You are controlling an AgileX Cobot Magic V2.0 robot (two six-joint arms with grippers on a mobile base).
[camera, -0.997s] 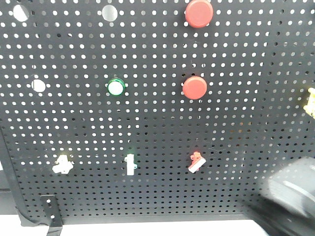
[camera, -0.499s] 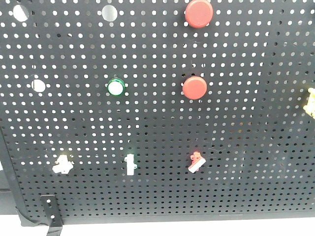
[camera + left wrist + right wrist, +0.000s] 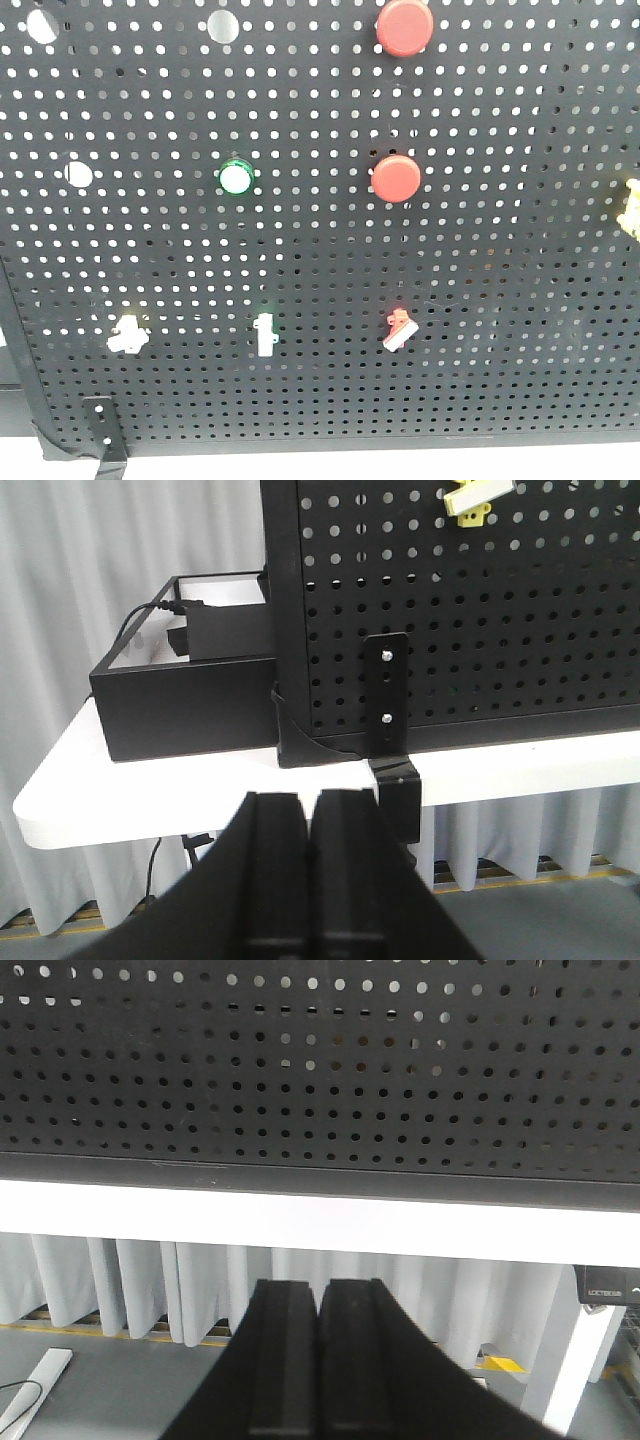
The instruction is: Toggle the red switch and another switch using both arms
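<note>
Matte perforated pegboard (image 3: 300,100) carries the red switch (image 3: 399,329); left gripper (image 3: 308,880) and right gripper (image 3: 318,1360) clenched, empty

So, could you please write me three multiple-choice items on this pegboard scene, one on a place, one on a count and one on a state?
1. Where does the red switch sit in the bottom row of toggles?
A. leftmost
B. middle
C. rightmost

2. How many big round red push buttons are on the pegboard?
A. one
B. two
C. three

3. How do the left gripper and right gripper stand?
A. both shut
B. both wide open
C. both clamped on a switch

Answers:
1. C, as the green-based toggle and the pale yellow switch lie to its left in the front view.
2. B, one above the other.
3. A, as each wrist view shows the fingers pressed together below the board, holding nothing.
</note>
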